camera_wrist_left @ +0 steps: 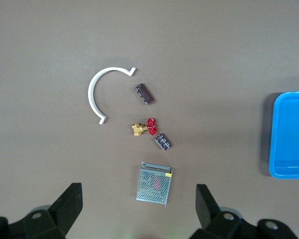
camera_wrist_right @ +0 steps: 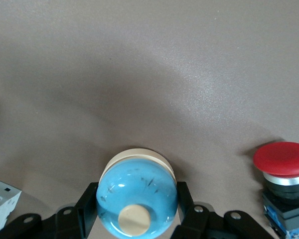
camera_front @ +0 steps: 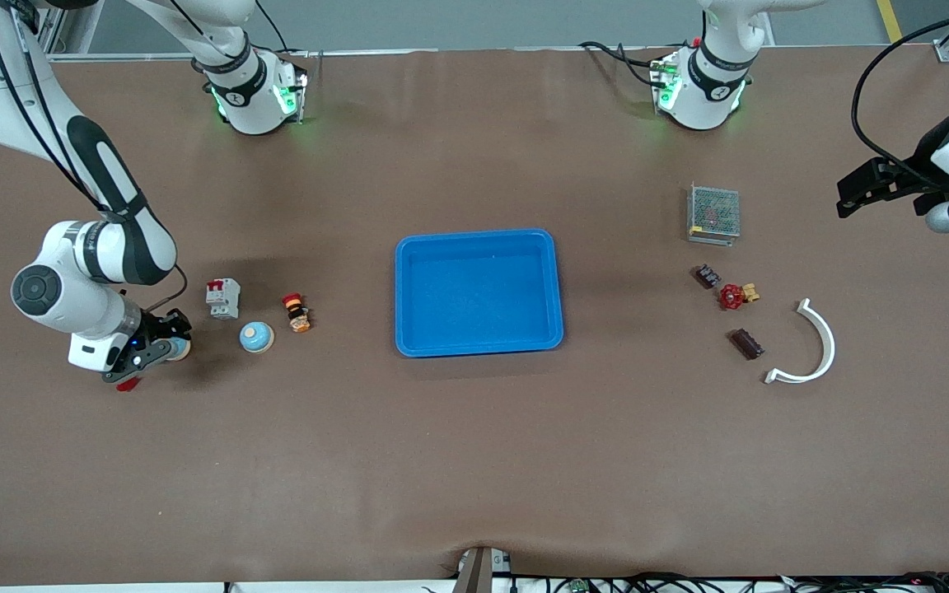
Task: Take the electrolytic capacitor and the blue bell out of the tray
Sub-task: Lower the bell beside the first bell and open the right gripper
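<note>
My right gripper [camera_wrist_right: 137,219] pinches a glossy, scuffed blue bell [camera_wrist_right: 137,199] with a cream button and base, while my left gripper [camera_wrist_left: 139,209] waits spread above the counter [camera_front: 474,461].

The blue tray [camera_wrist_left: 289,134] is cut off by the left wrist view's edge.

The table holds one blue tray [camera_front: 479,236]. There are two blue bells: one bell [camera_front: 256,337] and a second bell [camera_wrist_right: 137,199]. There are two dark capacitors [camera_front: 745,343] and two red-capped push buttons [camera_front: 297,313]. There is one circuit breaker [camera_front: 223,297], one red-handled valve [camera_front: 734,296], one mesh-covered box [camera_front: 713,212] and one white curved bracket [camera_front: 830,342].
</note>
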